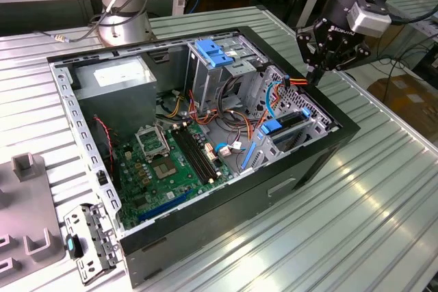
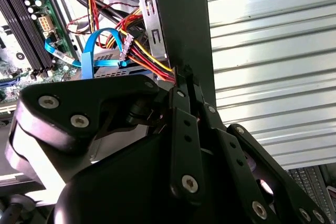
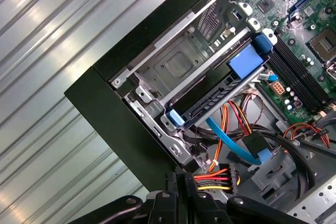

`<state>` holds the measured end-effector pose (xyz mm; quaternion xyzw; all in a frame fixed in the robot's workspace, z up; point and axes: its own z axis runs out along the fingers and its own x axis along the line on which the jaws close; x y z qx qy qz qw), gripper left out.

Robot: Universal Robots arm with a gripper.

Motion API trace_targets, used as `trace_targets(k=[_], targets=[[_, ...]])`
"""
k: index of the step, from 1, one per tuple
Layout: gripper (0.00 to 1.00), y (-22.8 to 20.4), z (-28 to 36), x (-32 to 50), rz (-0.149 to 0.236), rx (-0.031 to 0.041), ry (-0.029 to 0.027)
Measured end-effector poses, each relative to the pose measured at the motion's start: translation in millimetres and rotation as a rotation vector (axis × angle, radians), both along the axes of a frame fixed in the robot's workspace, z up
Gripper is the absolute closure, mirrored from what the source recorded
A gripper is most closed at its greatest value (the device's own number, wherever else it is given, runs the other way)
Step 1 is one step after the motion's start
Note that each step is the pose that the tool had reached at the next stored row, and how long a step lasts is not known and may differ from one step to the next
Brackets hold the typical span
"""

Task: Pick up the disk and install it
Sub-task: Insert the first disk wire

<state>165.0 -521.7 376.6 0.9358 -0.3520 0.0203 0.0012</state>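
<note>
The disk (image 1: 293, 122) stands on edge in the lower drive cage at the corner of the open computer case (image 1: 315, 162) on the exterior view's right. In the first wrist view the disk (image 3: 210, 103) shows edge-on, with blue carrier rails at both ends. My gripper (image 1: 315, 78) hangs over the case wall just beyond that cage, apart from the disk. Its fingers are nearly shut in both wrist views (image 2: 186, 74) (image 3: 184, 179). A red, yellow and orange power cable (image 3: 212, 178) runs right up to the fingertips. It is pinched between them.
A grey power-supply box (image 1: 120, 73) fills the case's far corner. A blue bracket (image 1: 215, 52) tops the tall metal cage. The green motherboard (image 1: 168, 162) lies in the middle. A blue data cable (image 3: 226, 137) loops by the disk. Grey fixtures (image 1: 27, 169) stand on the exterior view's left.
</note>
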Motion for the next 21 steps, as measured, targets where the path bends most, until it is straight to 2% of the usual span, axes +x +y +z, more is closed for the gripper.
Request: trace_targets(k=[10, 11, 12, 16, 18, 21], targets=[[0.83, 0.0, 0.0, 0.0, 0.000, 0.0000, 0.0000], [0.83, 0.0, 0.0, -7.0, 0.000, 0.0000, 0.0000], [0.83, -0.1, 0.0, -7.6, -0.034, 0.0001, 0.0000], [0.83, 0.0, 0.0, -7.7, -0.113, -0.0001, -0.0001], [0.83, 0.1, 0.0, -10.0, -0.136, -0.0001, 0.0000], [0.83, 0.0, 0.0, -16.6, -0.147, -0.0001, 0.0000]])
